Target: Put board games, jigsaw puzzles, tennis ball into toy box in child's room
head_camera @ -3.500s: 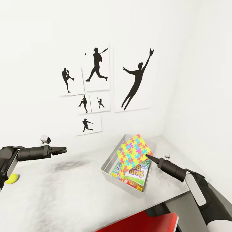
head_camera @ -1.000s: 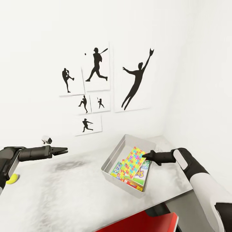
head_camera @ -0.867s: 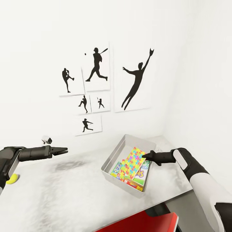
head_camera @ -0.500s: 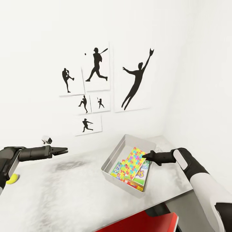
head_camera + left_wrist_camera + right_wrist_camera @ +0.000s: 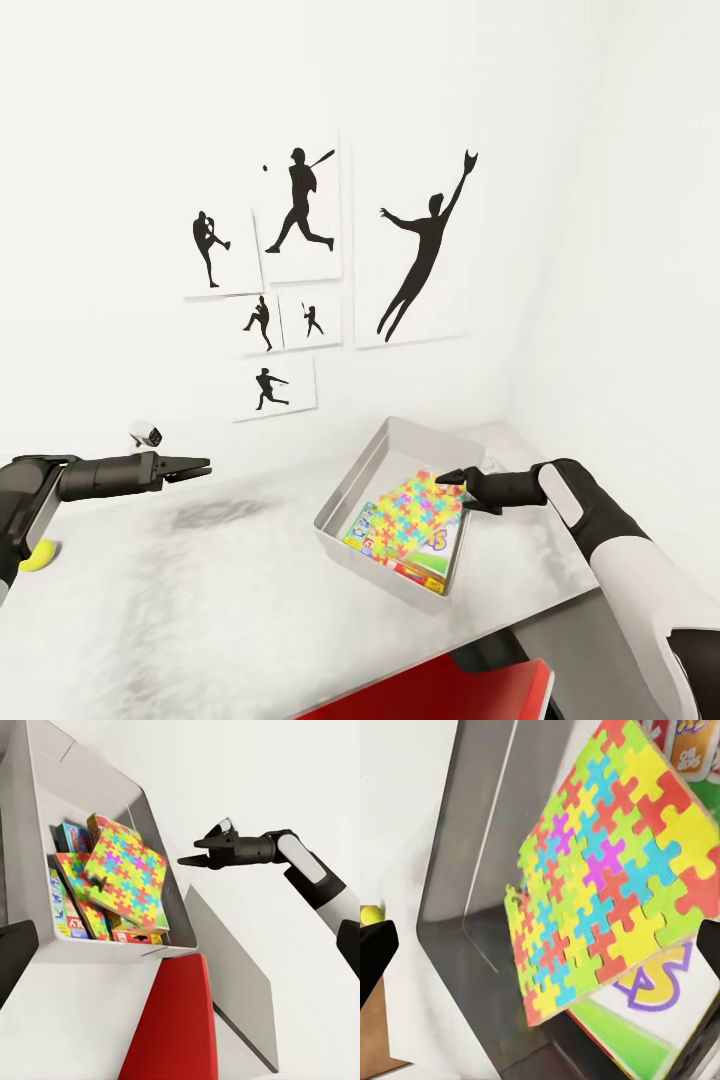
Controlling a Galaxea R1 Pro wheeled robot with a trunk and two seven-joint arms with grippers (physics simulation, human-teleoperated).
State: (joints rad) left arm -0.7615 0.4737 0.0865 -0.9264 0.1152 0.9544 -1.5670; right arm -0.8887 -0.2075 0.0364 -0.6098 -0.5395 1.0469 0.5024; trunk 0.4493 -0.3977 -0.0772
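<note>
Toy box: deep lt-grey bin w/ tall steep walls, on speckled white-grey counter near its right end, set at an angle to counter edge. Inside: top jigsaw puzzle, flat box w/ yellow/pink/blue/green/red pieces, tilted, one edge propped higher, resting on other boxes. Second jigsaw puzzle partly under it, same pattern. Beneath: green-white-purple board game, lying flat; a blue one by the back wall; red-edged one at the near wall. Tennis ball: yellow-green, far left, apart from box.
</note>
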